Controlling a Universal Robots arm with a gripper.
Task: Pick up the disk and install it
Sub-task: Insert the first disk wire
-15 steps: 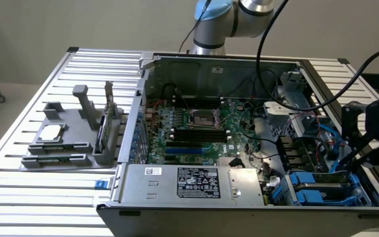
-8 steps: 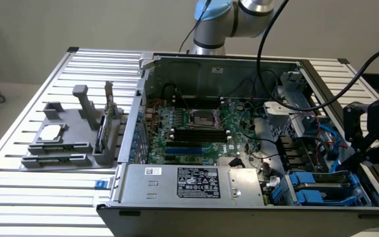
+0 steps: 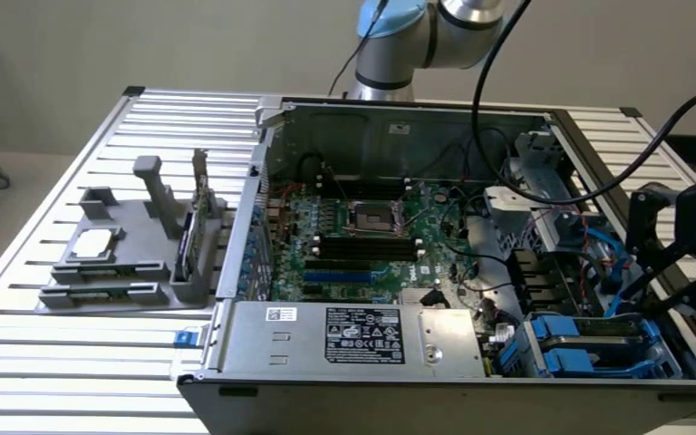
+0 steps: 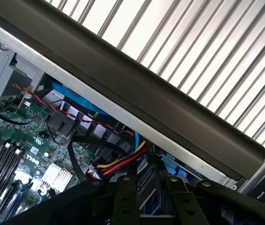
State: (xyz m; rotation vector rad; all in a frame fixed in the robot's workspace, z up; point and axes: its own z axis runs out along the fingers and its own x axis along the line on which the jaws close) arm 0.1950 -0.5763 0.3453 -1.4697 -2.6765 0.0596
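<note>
One disk (image 3: 596, 352) stands on edge in the near corner of the single open computer case (image 3: 445, 388), on the exterior view's right, with its blue rails showing. The one gripper (image 3: 638, 304) hangs just above that corner, angled down toward the disk, and it is partly open. The one arm (image 3: 409, 36) rises behind the case's far wall.

Exterior view: set high and well back, looking down on the whole open computer case (image 3: 384, 127) and the table (image 3: 33, 362), with the gripper (image 3: 638, 294) at the exterior view's right. Wrist view: mounted just behind the gripper (image 4: 153, 206), very close, looking past it into the case. Shared: circuit board (image 4: 24, 140), case wall (image 4: 123, 79) beside the gripper, table slats beyond.
</note>
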